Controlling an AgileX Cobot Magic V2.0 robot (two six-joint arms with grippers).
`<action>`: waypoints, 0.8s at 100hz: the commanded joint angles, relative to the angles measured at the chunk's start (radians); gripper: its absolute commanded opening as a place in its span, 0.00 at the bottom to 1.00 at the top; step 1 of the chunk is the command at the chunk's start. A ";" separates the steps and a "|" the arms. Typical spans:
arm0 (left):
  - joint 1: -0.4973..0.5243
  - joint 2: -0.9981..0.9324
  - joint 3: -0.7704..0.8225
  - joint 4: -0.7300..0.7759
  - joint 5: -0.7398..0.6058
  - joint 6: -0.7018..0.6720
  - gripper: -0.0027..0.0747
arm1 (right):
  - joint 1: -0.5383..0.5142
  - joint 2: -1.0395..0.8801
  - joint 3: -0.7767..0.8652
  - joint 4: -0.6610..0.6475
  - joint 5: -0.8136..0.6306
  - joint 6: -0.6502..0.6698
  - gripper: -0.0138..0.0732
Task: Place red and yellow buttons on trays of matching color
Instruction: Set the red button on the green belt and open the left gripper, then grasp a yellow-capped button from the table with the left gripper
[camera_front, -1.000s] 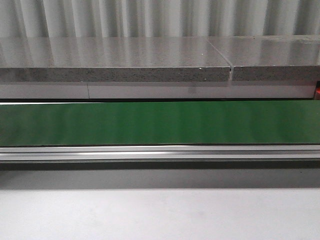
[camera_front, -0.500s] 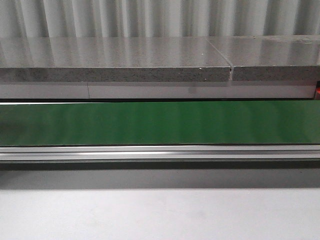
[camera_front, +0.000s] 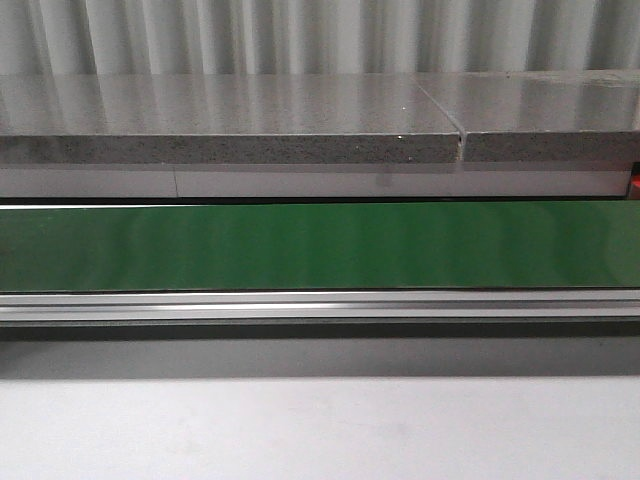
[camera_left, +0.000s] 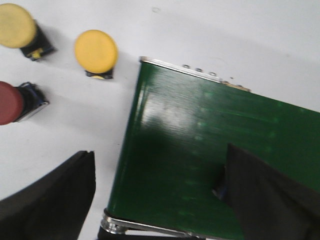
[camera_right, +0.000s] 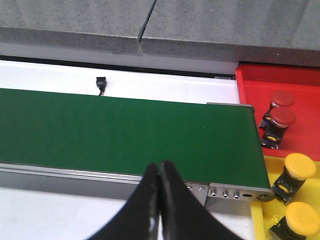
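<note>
Hovering over the green conveyor belt (camera_left: 200, 150), the left gripper (camera_left: 160, 195) gapes wide beside two round yellow buttons (camera_left: 96, 51). The right gripper (camera_right: 159, 172) is pressed together, empty.

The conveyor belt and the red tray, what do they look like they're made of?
The conveyor belt looks like smooth green rubber or PVC with a soft sheen; the left wrist view shows a hazy light reflection on it. The red tray seems to be matte moulded plastic, uniformly coloured with a raised rim.
</note>
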 joint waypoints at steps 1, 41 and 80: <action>0.030 -0.007 -0.031 -0.011 -0.059 -0.048 0.71 | 0.002 0.005 -0.025 0.001 -0.067 -0.010 0.08; 0.064 0.128 -0.033 0.038 -0.089 -0.463 0.71 | 0.002 0.005 -0.025 0.001 -0.067 -0.010 0.08; 0.064 0.236 -0.111 0.010 -0.149 -0.566 0.71 | 0.002 0.005 -0.025 0.001 -0.066 -0.010 0.08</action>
